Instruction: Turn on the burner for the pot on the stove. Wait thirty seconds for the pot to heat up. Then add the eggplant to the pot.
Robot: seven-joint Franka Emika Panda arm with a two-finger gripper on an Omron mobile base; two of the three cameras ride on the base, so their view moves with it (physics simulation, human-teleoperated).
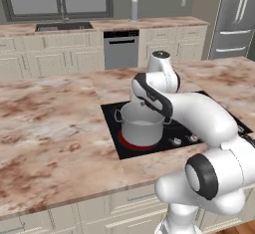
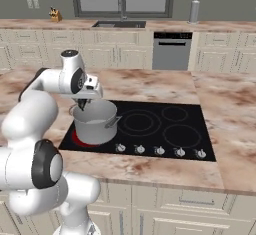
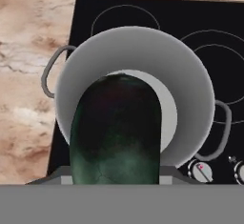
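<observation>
The grey steel pot stands lidless on the front left zone of the black glass stove. The burner under it glows red around the pot's base. My gripper hangs just above the pot's open mouth, pointing down, shut on the eggplant. In the hand view the dark green-black eggplant hangs straight over the pot, whose inside looks bare. In the left base view my own arm partly hides the hand above the pot's mouth.
A row of silver knobs runs along the stove's front edge. Marbled island counter surrounds the stove. Along the far wall are a sink, a dishwasher and a fridge.
</observation>
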